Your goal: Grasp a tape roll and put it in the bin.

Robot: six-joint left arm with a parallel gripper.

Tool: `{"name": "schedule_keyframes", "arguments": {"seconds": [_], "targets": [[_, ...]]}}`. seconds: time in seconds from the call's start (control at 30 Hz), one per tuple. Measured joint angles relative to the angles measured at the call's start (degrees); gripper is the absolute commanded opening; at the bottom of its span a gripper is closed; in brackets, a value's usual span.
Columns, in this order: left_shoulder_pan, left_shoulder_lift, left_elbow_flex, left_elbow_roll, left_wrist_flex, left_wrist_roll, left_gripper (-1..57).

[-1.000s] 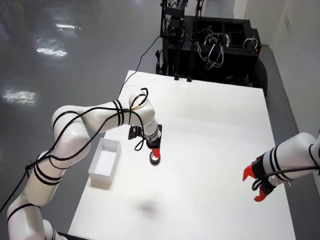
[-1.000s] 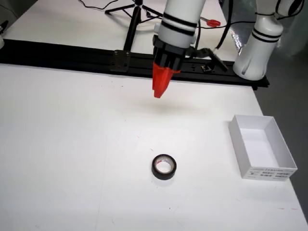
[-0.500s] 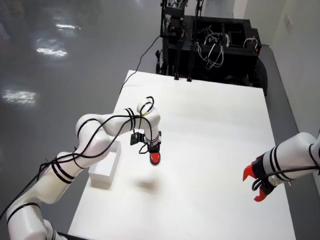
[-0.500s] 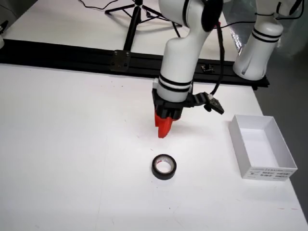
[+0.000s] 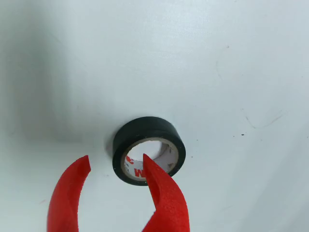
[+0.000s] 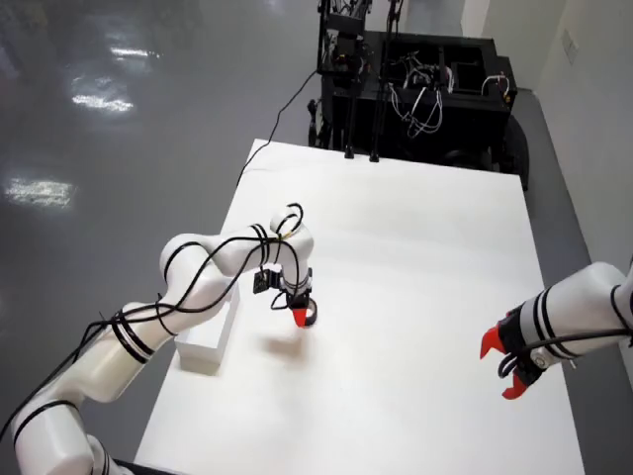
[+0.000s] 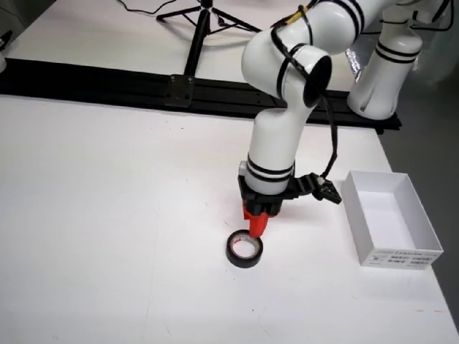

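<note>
A black tape roll (image 5: pixel 148 150) with a white core lies flat on the white table. In the view that rides on the gripper, my gripper (image 5: pixel 116 162) is open: its right red finger (image 5: pixel 161 193) dips over the roll's hole and the left finger stays outside, so the near wall sits between them. The side view shows the gripper (image 7: pixel 257 228) pointing straight down onto the roll (image 7: pixel 244 250). The view from above has the gripper (image 6: pixel 302 316) at the roll (image 6: pixel 310 319), mostly hidden. The white bin (image 7: pixel 401 256) stands open to the right in the side view.
From above, the bin (image 6: pixel 203 350) lies left of the gripper, near the table's left edge. A second arm with red fingers (image 6: pixel 502 366) hangs still at the right. A black rail (image 7: pixel 143 82) and a tripod run along the far table side in the side view.
The arm swung toward the roll and dropped from well above the table until its fingers reached the roll. Neither roll nor bin has moved.
</note>
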Motion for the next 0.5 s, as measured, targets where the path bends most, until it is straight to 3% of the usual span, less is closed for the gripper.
{"name": "schedule_keyframes", "arguments": {"seconds": [0.3,0.5], "targets": [[-0.4,2.9,-3.0,0.4,-0.5,0.5,22.3],[-0.7,4.2,-4.6,0.5,-0.6,0.7,16.9]]}}
